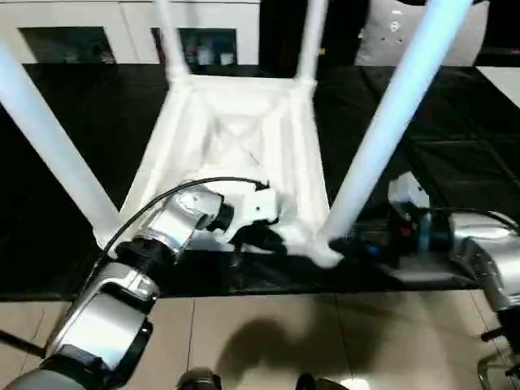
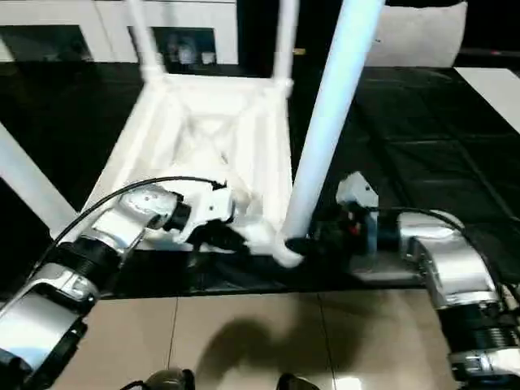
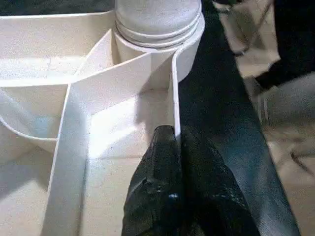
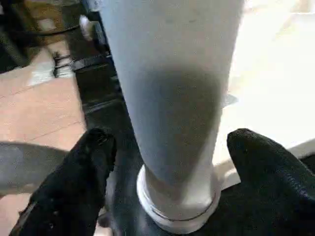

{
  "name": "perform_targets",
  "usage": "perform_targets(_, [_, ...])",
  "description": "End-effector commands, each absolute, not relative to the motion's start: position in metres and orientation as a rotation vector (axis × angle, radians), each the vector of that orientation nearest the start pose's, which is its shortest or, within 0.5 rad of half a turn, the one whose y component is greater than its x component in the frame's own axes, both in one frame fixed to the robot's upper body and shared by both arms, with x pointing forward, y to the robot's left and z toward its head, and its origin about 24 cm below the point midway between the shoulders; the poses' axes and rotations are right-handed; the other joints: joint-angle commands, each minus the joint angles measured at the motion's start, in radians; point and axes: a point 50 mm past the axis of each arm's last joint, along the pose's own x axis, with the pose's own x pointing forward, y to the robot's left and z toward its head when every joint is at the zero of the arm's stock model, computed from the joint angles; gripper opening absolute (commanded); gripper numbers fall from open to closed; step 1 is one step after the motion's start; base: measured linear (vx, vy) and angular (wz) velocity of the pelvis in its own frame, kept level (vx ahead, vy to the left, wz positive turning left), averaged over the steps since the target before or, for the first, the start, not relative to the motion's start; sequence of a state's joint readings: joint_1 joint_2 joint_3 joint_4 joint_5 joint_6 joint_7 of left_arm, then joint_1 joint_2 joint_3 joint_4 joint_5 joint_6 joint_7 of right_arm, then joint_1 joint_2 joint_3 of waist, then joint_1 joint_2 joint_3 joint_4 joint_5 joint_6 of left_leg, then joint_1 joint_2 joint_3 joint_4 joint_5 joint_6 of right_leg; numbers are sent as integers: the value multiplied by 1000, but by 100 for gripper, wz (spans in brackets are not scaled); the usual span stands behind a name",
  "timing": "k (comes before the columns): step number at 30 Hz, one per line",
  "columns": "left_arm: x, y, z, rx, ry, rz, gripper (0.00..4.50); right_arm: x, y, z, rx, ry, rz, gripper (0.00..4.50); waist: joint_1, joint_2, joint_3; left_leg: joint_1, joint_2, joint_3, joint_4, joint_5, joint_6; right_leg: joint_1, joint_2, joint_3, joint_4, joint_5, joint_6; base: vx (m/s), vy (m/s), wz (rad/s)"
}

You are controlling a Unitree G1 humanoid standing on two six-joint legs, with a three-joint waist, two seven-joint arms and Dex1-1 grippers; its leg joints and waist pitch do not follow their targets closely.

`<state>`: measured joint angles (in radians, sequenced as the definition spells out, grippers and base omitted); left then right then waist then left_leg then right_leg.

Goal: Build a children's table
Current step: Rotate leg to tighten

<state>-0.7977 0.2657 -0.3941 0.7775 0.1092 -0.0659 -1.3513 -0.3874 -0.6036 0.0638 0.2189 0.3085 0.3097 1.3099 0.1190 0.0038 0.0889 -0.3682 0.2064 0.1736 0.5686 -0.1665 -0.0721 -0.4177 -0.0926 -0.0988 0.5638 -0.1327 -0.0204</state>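
Tabletop (image 1: 236, 146) is light, stiff, slick plastic. Left gripper (image 3: 175, 147) pinches its thin rim wall; right gripper (image 4: 162, 162) is spread around the near leg (image 1: 382, 138). Best hold: rim.

A large work table with a black, grid-creased cover (image 1: 73, 171) spans the middle of the head views from edge to edge. Below its near edge, across the bottom of the frame, runs a beige tiled floor (image 1: 268, 341) crossed by thin dark grout lines and carrying a soft dark shadow near the centre. Along the top left stands a white cabinet front (image 1: 122, 28) with dark glazed openings; small, indistinct items sit behind the glass.
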Motion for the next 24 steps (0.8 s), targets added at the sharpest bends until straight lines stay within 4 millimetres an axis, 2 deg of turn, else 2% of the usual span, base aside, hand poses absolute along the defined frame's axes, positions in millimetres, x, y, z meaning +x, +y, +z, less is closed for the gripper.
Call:
perform_targets(1, [319, 76, 71, 675, 411, -1755, 0, 282, -203, 98, -162, 340, 1330, 359, -2, -16, -79, 9, 28, 5, -52, -165, 120, 66, -55, 46, -46, -233, -244, 0, 0, 0])
perform_targets(7, [316, 75, 72, 676, 407, -1787, 0, 276, -199, 93, -147, 391, 1404, 308, 4, -16, -79, 10, 28, 6, -51, -166, 111, 65, -56, 47, -47, -256, -235, 0, 0, 0])
perform_targets(9, [316, 75, 72, 677, 403, -1796, 0, 275, -198, 91, -141, 395, 1427, 292, 6, -19, -80, 8, 27, 5, -51, -168, 107, 66, -56, 46, -46, -269, -228, 0, 0, 0])
perform_targets(13, [316, 75, 72, 675, 402, -1799, 0, 274, -197, 90, -137, 399, 1439, 256, 12, -19, -79, 9, 27, 5, -50, -172, 100, 64, -56, 47, -49, -305, -209, 0, 0, 0])
perform_targets(14, [316, 75, 72, 673, 403, -1797, 0, 274, -197, 90, -132, 400, 1442, 256, 13, -22, -80, 9, 26, 6, -50, -173, 99, 63, -56, 47, -50, -311, -206, 0, 0, 0])
perform_targets(15, [316, 75, 72, 663, 405, -1792, 0, 274, -196, 91, -113, 393, 1448, 237, 13, -22, -80, 9, 26, 6, -50, -173, 99, 63, -56, 47, -50, -311, -206, 0, 0, 0])
perform_targets(18, [318, 73, 70, 602, 421, -1737, 0, 271, -190, 93, -34, 362, 1445, 217, 15, -22, -78, 9, 25, 6, -50, -177, 91, 63, -55, 47, -51, -339, -196, 0, 0, 0])
perform_targets(21, [320, 71, 71, 567, 427, -1703, 0, 271, -187, 94, -9, 352, 1421, 210, 15, -22, -79, 8, 25, 4, -50, -179, 87, 62, -55, 47, -50, -341, -196, 0, 0, 0])
perform_targets(23, [326, 65, 71, 483, 443, -1587, 0, 278, -178, 87, -13, 356, 1262, 208, 13, -21, -75, 9, 24, 5, -52, -185, 78, 60, -53, 48, -53, -356, -189, 0, 0, 0])
perform_targets(24, [327, 64, 71, 472, 443, -1567, 0, 281, -177, 86, -15, 354, 1227, 207, 9, -21, -74, 7, 20, 2, -53, -198, 65, 61, -54, 45, -56, -394, -176, 0, 0, 0])
